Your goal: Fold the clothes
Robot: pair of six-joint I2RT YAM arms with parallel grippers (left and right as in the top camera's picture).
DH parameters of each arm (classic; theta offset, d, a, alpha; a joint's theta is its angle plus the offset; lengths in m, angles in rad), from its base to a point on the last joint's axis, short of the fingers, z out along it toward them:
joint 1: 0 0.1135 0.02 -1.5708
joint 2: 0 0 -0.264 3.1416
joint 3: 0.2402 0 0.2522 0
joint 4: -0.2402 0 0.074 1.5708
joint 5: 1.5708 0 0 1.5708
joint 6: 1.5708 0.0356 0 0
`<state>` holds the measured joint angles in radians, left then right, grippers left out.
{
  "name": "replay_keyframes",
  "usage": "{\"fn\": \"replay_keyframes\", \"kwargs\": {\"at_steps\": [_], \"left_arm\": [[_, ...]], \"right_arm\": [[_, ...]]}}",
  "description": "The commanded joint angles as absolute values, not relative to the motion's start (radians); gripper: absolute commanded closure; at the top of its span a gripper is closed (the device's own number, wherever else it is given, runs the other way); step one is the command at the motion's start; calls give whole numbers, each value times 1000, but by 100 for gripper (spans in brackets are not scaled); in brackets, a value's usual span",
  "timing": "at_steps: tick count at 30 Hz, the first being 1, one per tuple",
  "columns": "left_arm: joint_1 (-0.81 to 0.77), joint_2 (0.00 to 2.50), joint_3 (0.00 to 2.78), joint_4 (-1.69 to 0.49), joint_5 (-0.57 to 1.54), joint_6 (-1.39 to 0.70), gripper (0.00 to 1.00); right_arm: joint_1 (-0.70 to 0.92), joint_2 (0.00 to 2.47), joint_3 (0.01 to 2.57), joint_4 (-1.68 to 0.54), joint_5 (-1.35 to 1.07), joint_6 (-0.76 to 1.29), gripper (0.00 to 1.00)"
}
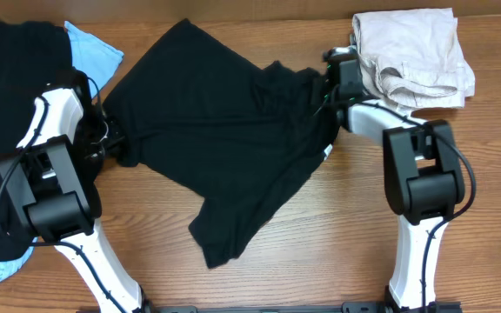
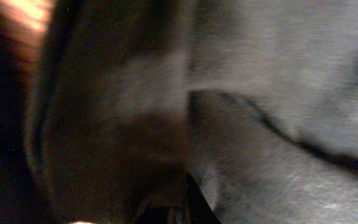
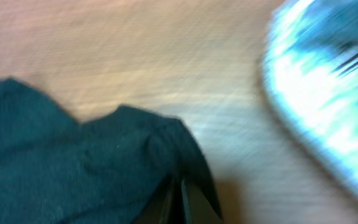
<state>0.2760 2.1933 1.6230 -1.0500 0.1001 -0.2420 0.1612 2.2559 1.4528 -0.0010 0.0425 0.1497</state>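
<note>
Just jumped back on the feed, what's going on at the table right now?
Both arms are working one black T-shirt that lies crumpled across the middle of the table. The left gripper has its jaws shut on the shirt's left edge, and the right gripper pinches its right edge. It is not folded yet. A beige pile sits at the back right, with a black pile and a light-blue garment on the left.

No readable text, brand or number anywhere. Small white tag (image 1: 327,152) on black T-shirt (image 1: 233,139): too small to read.
</note>
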Motion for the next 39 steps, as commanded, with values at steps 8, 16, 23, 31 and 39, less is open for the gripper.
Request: {"fn": "replay_keyframes", "kwargs": {"at_steps": [8, 16, 23, 31, 39], "left_arm": [[115, 2199, 1597, -1046, 246, -262, 96], [6, 2199, 1628, -1045, 282, -246, 96], [-21, 2199, 1708, -1064, 281, -239, 96], [-8, 2199, 1802, -1134, 201, -192, 96], [48, 2199, 1860, -1285, 15, -179, 96]], "right_arm": [[-12, 2261, 1567, -13, 51, 120, 92], [-103, 2296, 1567, -12, 52, 84, 92], [-163, 2300, 1573, -33, 51, 80, 92], [-160, 2290, 1720, -263, -51, 78, 56], [-99, 2268, 2006, -733, -217, 81, 0]]}}
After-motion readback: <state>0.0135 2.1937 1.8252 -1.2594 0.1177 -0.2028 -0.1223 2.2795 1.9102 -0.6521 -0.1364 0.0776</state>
